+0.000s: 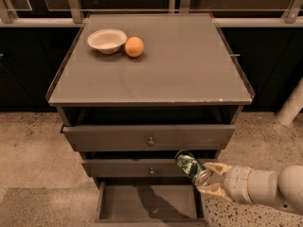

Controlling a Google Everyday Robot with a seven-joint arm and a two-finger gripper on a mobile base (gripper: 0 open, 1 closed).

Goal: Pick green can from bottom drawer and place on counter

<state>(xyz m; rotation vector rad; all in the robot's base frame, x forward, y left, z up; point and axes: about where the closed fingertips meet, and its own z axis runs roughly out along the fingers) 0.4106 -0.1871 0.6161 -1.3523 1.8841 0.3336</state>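
The green can (191, 167) is dark green with shiny ends, tilted, and held in the air in front of the middle drawer's right end. My gripper (211, 181) comes in from the lower right on a white arm and is shut on the can's lower end. The bottom drawer (147, 203) stands pulled open below, its flat floor bare with the arm's shadow on it. The counter (161, 65) is the flat grey-brown top of the cabinet, well above the can.
A white bowl (107, 40) and an orange fruit (134, 46) sit at the counter's back left. Two upper drawers with round knobs (150, 141) stand slightly open. A white post (291, 105) stands at the right. Speckled floor surrounds the cabinet.
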